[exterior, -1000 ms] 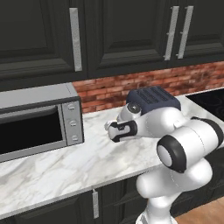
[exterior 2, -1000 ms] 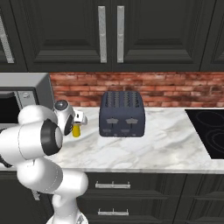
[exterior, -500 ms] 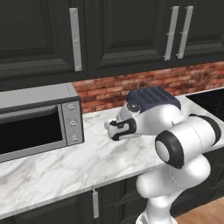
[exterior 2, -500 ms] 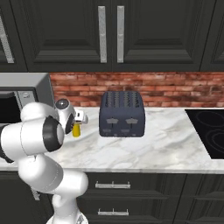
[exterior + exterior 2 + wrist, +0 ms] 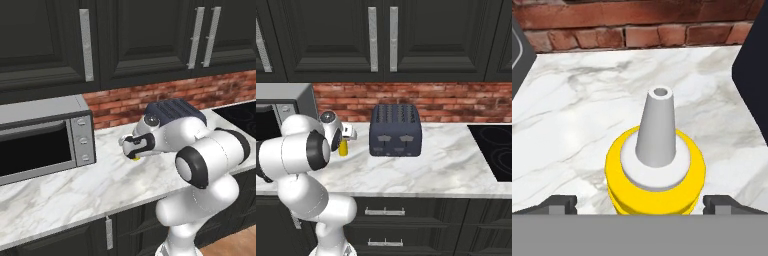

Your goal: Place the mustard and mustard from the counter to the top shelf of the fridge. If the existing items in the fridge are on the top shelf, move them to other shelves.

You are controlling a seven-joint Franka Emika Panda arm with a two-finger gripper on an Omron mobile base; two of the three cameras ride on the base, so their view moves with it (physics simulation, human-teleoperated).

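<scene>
The claw (image 5: 640,202) hangs directly over a slim mustard bottle (image 5: 656,172), pointing down at it. In the hand view its two dark fingertips (image 5: 559,202) stand spread wide, one at each side of the yellow body, neither touching it. Nothing is held. The spread appears chosen to let the jaws drop past the shoulder of the bottle before closing.

The bottle stands upright on the worktop (image 5: 577,125), its pale grey nozzle (image 5: 657,127) pointing straight up at the camera. That upright stance favours a grasp from above on the round body below the nozzle; the cone itself looks too narrow and tapered to hold securely.

In the left base view the bottle (image 5: 135,158) shows as a sliver of yellow beneath the hand, between the microwave (image 5: 42,137) on the left and the dark toaster (image 5: 175,111) on the right. In the right base view it (image 5: 343,148) stands just left of the toaster (image 5: 395,131), in front of the brick wall (image 5: 446,102). Toaster and bottle are near but apart, so clearance for the right-hand finger seems adequate, though it should be watched.

Judgement: the task is at its start, with the first bottle not yet gripped. I cannot see the second bottle or the fridge from this position.
</scene>
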